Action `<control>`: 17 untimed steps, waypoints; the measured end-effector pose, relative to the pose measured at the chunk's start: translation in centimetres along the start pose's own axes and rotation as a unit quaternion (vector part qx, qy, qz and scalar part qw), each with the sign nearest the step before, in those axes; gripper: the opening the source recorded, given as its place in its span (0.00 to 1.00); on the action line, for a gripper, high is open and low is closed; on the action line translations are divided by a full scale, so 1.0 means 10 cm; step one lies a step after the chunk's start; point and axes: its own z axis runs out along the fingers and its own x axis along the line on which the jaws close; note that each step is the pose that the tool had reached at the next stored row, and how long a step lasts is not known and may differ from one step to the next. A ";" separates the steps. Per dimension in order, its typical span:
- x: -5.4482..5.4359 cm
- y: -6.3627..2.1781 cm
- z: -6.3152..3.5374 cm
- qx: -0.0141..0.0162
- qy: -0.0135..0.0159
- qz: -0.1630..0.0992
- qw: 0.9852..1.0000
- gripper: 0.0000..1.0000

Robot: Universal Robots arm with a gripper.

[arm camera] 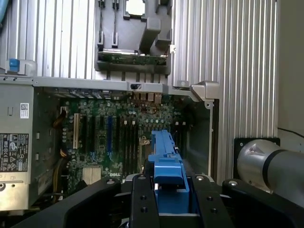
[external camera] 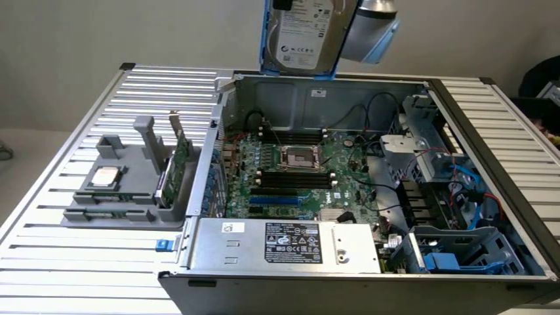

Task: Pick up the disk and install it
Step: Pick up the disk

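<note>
Disk: the disk (external camera: 302, 36) hangs on edge in the air above the far wall of the case (external camera: 289, 98). Its white label faces the exterior camera and the blue carrier frame runs along its sides and lower edge.
Disk, wrist view: the blue carrier of the disk (arm camera: 166, 156) juts out from between the fingers and points down toward the inside of the case.
Gripper: the gripper (arm camera: 173, 202) is clamped on the disk by its blue carrier, with a black finger (arm camera: 142, 199) pressed against each side.
Arm: the silver arm (external camera: 374, 26) with a blue cap sits just beside the disk, on the exterior view's right.
Case: it lies open on its side on the table (external camera: 61, 256), a slatted metal top.
Board: the green board (external camera: 298, 177) covers the case floor, well below the disk, with the square socket (external camera: 298, 157) near its middle.
Supply: the grey supply (external camera: 289, 244), with a black and white sticker, fills the near edge of the case.
Bay: a blue plastic bay (external camera: 460, 259) sits in the near corner on the exterior view's right, beside blue and red cables.
Holder: a grey holder (external camera: 92, 197) rests on the table at the exterior view's left, just beside the case.
Chip: a small silver chip (external camera: 106, 176) lies flat in the holder.
Card: a thin green card (external camera: 180, 164) stands on edge in the holder, on the side nearest the case.
</note>
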 end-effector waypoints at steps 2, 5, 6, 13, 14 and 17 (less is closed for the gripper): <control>0.05 -0.012 -0.011 0.000 0.000 0.000 1.000 0.33; 0.12 -0.032 -0.028 0.000 0.000 -0.001 1.000 0.33; 0.14 -0.041 -0.033 0.000 0.000 -0.001 1.000 0.33; 0.22 -0.129 -0.058 -0.002 0.001 -0.009 1.000 0.33; 0.22 -0.144 -0.060 -0.002 0.001 -0.011 1.000 0.33; 0.24 -0.186 -0.069 -0.003 0.002 -0.017 1.000 0.33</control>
